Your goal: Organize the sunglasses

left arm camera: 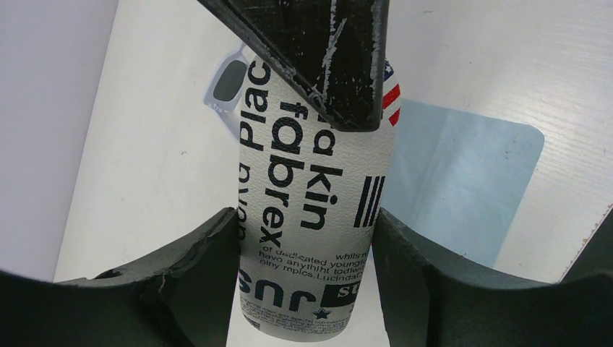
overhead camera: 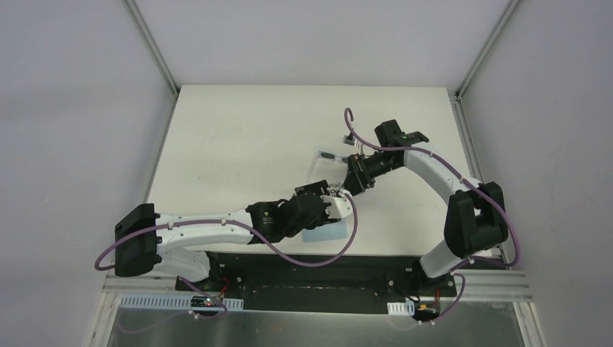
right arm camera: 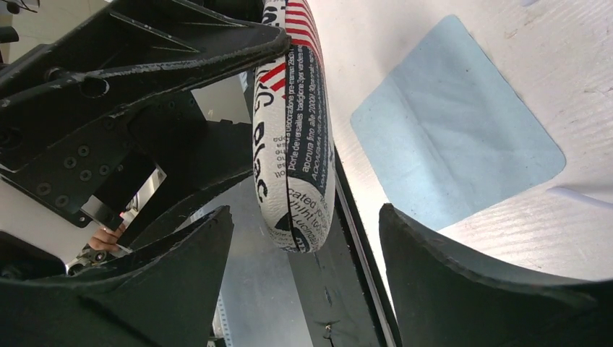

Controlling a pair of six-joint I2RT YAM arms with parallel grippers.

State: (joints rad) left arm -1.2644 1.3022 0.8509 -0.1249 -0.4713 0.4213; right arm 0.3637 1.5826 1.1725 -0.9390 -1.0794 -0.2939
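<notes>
Your left gripper (left arm camera: 305,217) is clamped on the case (left arm camera: 311,166), over the cloth (left arm camera: 463,191) at the table's (overhead camera: 238,130) near edge. Your right gripper (right arm camera: 305,213) straddles the case's far end, jaws apart with gaps on both sides. The sunglasses (left arm camera: 230,83) lie mid-table beyond the case. The left wrist view shows a lens clearly, the rest being hidden behind the case.

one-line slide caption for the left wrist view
Printed case clamped in the left gripper, sunglasses and blue cloth on the table behind.
</notes>
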